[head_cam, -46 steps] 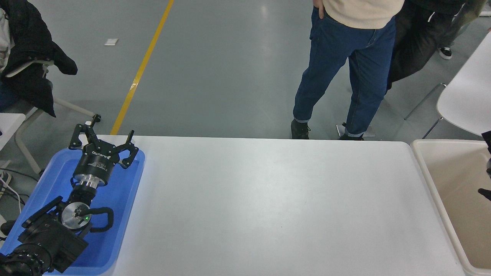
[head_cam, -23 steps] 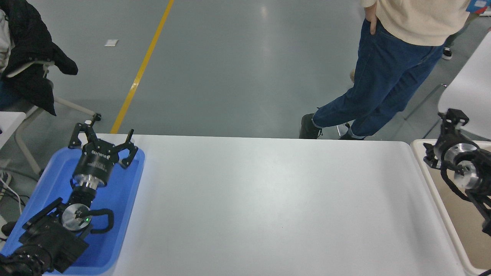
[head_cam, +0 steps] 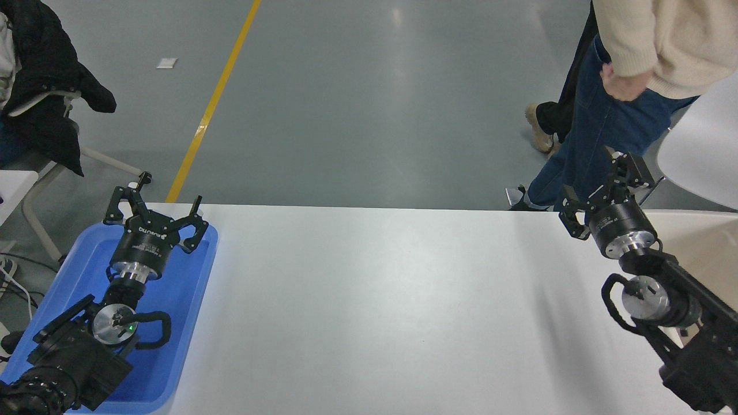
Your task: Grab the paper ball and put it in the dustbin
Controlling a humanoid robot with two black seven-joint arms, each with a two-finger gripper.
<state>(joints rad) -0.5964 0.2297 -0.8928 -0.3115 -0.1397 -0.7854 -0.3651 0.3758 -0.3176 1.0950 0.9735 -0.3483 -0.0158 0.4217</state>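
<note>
The paper ball is not in view. The cream-beige dustbin (head_cam: 712,248) stands at the table's right end, mostly hidden behind my right arm. My right gripper (head_cam: 595,183) is open and empty, raised over the table's far right corner, just left of the dustbin. My left gripper (head_cam: 161,197) is open and empty, parked over the blue tray (head_cam: 184,300) at the lower left.
The white table (head_cam: 375,300) spans the middle. A person (head_cam: 651,52) in a cream sweater and jeans stands close behind the table's far right corner, near my right gripper. A chair with a black coat (head_cam: 46,86) is at far left. A white chair (head_cam: 703,155) is at right.
My right arm has swung in from the right edge, leftward over the dustbin to the table's right end. The person has stepped to the right. The left arm has not moved.
</note>
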